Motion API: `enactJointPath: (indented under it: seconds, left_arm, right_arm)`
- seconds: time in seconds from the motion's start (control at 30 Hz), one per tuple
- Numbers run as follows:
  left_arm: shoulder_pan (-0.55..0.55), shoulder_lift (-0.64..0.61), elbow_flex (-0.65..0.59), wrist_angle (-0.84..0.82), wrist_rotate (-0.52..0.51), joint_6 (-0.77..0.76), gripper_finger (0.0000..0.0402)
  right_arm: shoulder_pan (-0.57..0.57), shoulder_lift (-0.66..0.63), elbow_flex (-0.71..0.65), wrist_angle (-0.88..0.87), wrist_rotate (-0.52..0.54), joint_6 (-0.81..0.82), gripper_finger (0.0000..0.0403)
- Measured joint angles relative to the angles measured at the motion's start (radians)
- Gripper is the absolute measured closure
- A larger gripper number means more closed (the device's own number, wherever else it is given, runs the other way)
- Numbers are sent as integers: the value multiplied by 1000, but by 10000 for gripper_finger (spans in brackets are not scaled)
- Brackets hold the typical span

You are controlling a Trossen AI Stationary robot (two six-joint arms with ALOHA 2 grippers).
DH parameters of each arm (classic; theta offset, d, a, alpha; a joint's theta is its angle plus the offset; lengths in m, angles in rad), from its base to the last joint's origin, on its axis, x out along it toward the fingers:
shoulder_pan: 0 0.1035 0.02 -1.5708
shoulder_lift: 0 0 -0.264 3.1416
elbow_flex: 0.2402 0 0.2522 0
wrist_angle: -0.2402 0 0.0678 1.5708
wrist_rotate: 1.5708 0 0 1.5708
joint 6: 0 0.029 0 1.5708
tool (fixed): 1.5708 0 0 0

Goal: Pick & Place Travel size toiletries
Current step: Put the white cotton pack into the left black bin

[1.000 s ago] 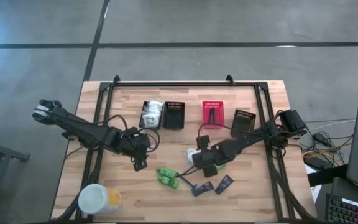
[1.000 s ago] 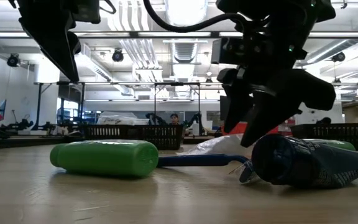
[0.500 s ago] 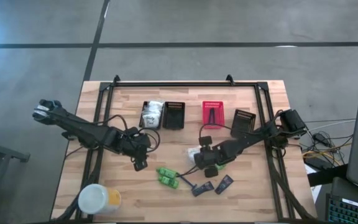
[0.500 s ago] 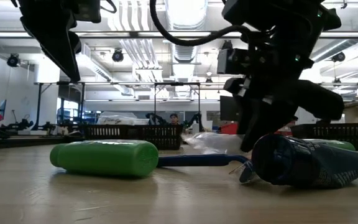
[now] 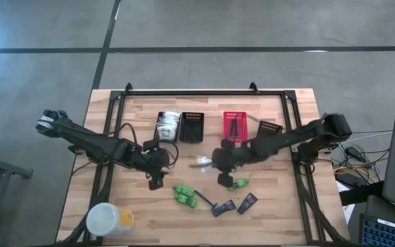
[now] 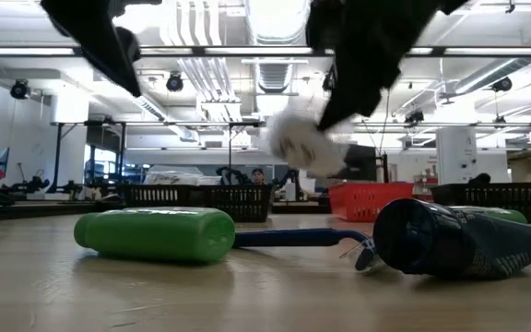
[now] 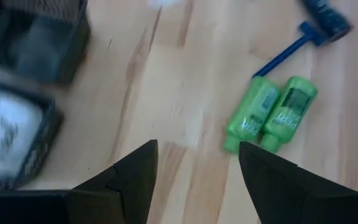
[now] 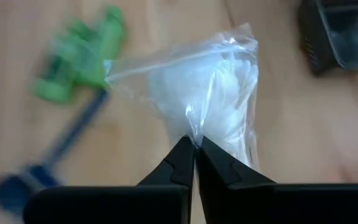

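Observation:
My right gripper point(image 5: 210, 162) is above the table's middle, shut on a white crinkly packet in clear film point(image 8: 211, 87), which shows lifted in the low view point(image 6: 298, 143). My left gripper point(image 7: 197, 149) hovers open left of it, above bare wood, touching nothing. Two green packs point(image 5: 184, 195) lie side by side on the table, with a blue razor point(image 5: 207, 201) and two dark sachets point(image 5: 235, 205) near the front. Another green pack point(image 5: 237, 184) lies under the right arm. My right gripper pinches a gathered bit of the packet's clear film point(image 8: 194, 138) between its two fingertips, only at their free ends. The fingers come slanting down from the table's right. The packet stands out beyond the fingertips, lifted clear of the table.
Along the back stand a black basket holding white packets point(image 5: 166, 127), an empty-looking black basket point(image 5: 191, 127), a red basket point(image 5: 235, 125) and another black one point(image 5: 269, 130). A white-and-yellow round tub point(image 5: 108, 220) stands at the front left corner.
My right gripper has shut on the white packet, risen, and moved toward the table's far and left edges, lifting the packet clear of the table. A green pack that it stood over now shows.

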State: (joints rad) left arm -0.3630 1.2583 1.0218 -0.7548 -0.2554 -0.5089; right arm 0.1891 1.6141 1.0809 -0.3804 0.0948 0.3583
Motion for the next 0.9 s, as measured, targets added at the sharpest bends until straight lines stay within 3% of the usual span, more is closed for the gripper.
enactJointPath:
  seconds: [0.23,0.53,0.9]
  left_arm:
    - [2,5,-3,195,-105,333,173]
    - [32,56,-8,355,-147,565,173]
    - [57,126,-8,439,-149,611,176]
  right_arm:
    - [-96,-50,18,20,-303,38,394]
    - [-123,-26,76,42,-340,41,394]
    - [-145,-8,96,124,-379,103,394]
